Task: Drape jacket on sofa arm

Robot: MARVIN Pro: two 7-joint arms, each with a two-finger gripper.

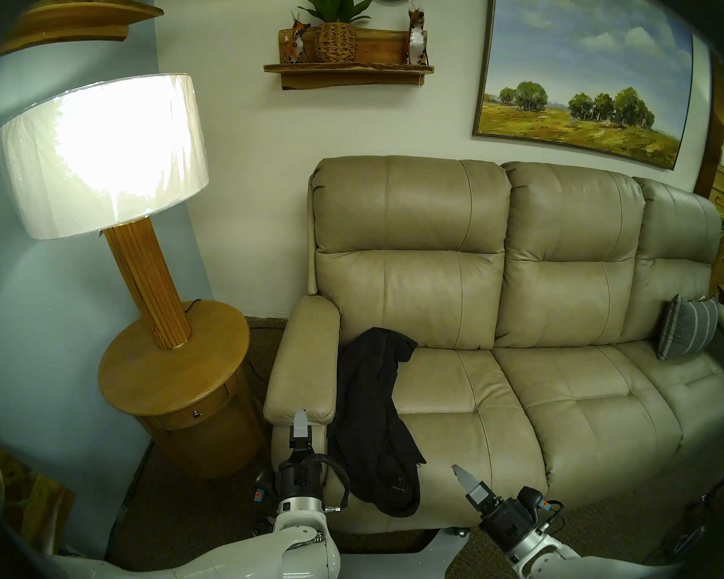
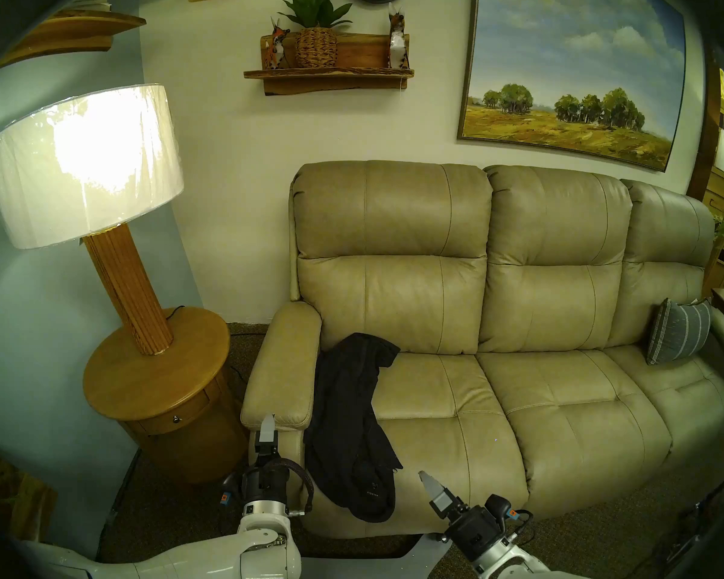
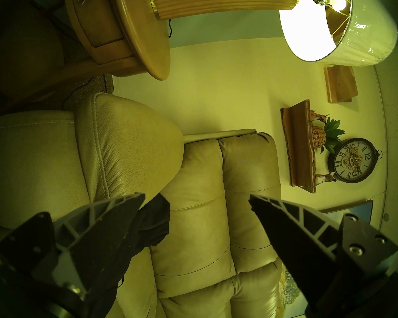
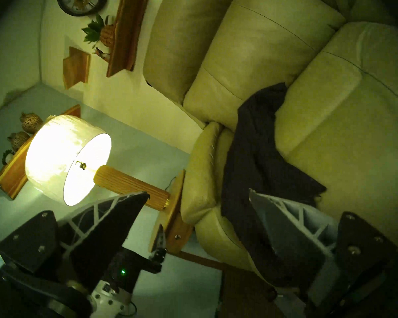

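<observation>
The jacket [image 1: 373, 423] lies crumpled on the seat beside the sofa arm [image 1: 306, 365], spilling over the front edge; nothing is draped yet. Both the left end effector [image 1: 301, 424] and right end effector [image 1: 462, 476] hover nearby, spread and empty, so grasping and lifting remain.

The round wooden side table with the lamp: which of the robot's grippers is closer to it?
Left. The left gripper sits by the beige leather sofa arm's front, beside the round wooden side table. The right gripper is to the right of the black fabric jacket.
</observation>
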